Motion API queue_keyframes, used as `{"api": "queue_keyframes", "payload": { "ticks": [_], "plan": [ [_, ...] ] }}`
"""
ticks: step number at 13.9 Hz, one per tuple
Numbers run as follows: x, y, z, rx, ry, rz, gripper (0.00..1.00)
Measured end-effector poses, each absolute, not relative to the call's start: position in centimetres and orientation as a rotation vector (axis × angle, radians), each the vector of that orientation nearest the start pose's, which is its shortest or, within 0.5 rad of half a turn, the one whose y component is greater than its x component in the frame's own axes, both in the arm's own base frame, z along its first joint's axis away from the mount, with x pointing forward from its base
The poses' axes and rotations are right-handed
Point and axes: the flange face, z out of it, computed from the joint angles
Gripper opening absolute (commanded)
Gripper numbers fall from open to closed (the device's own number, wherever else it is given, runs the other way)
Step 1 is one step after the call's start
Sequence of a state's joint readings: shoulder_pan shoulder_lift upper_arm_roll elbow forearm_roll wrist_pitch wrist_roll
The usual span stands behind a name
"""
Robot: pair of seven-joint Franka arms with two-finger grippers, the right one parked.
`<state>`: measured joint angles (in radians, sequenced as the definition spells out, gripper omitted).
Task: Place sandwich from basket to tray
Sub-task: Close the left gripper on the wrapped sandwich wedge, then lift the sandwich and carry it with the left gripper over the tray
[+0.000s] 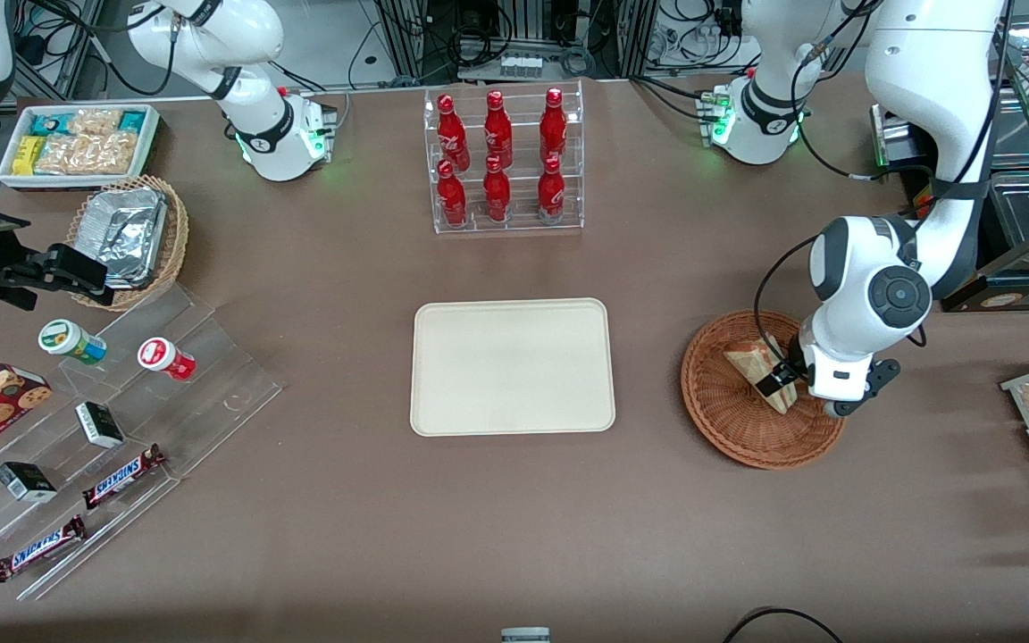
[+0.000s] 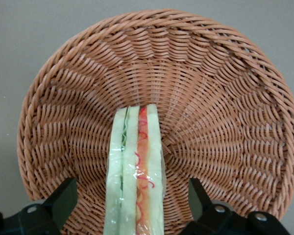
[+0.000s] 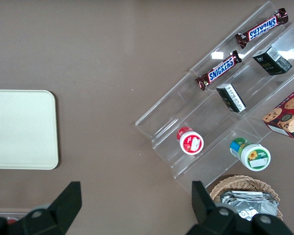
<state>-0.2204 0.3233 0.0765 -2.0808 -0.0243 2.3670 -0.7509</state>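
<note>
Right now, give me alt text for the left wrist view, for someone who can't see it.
The open end effector straddles the sandwich, one finger on each side, not touching it. The sandwich stands on edge in the reddish-brown woven basket, on a brown table.

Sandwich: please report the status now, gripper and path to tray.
Gripper open, fingers on both sides of sandwich, not closed. Sandwich in basket. Tray bare, nothing on the table between.

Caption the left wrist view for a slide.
Open gripper straddles the upright sandwich in the reddish-brown wicker basket, fingers apart on either side.
</note>
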Motion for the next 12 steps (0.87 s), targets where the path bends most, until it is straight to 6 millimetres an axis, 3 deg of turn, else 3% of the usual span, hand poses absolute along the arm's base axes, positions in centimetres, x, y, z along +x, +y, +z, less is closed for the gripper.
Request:
{"api": "queue_keyframes", "payload": {
  "ticks": [5,6,8,9,12],
  "plan": [
    [56.3,-10.0,25.6,-2.965,-0.921,0.087,0.97],
    [55.9,-9.9,25.1,-2.958,-0.920,0.104,0.62],
    [55.5,-9.8,24.7,-2.953,-0.919,0.119,0.08],
    [55.5,-9.8,24.7,-2.953,-0.919,0.118,0.00],
    [55.5,-9.8,24.9,-2.955,-0.919,0.113,0.00]
  ]
}}
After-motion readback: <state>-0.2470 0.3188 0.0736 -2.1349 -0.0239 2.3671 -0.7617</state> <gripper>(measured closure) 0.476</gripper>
